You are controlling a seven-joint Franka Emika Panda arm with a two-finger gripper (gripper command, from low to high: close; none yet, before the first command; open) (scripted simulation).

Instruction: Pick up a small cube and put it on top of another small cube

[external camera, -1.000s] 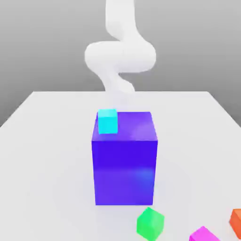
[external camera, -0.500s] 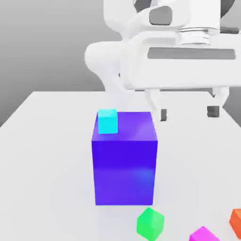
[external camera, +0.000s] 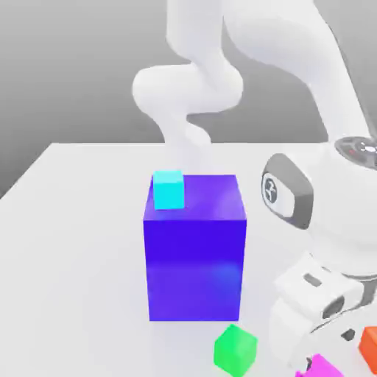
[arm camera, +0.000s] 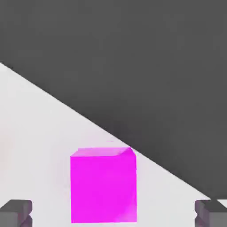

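Observation:
The small magenta cube (arm camera: pixel 103 185) rests on the white table close to its edge. My gripper (arm camera: pixel 114 213) is open, with one dark fingertip (arm camera: pixel 17 213) on each side of the cube and apart from it. In the exterior view the white hand (external camera: pixel 313 309) hangs low over the magenta cube (external camera: pixel 322 367) at the front right and covers part of it. A small cyan cube (external camera: pixel 168 189) sits on the left side of the top of the big blue-violet block (external camera: pixel 195 250).
A small green cube (external camera: pixel 235 350) lies in front of the blue-violet block, just to the left of the hand. A small orange cube (external camera: pixel 370 346) lies at the exterior view's right edge. The table's edge (arm camera: pixel 146 153) runs just in front of the magenta cube.
The arm swung in and dropped from above the table to the front right, bringing the hand down around the magenta cube. No cube has moved.

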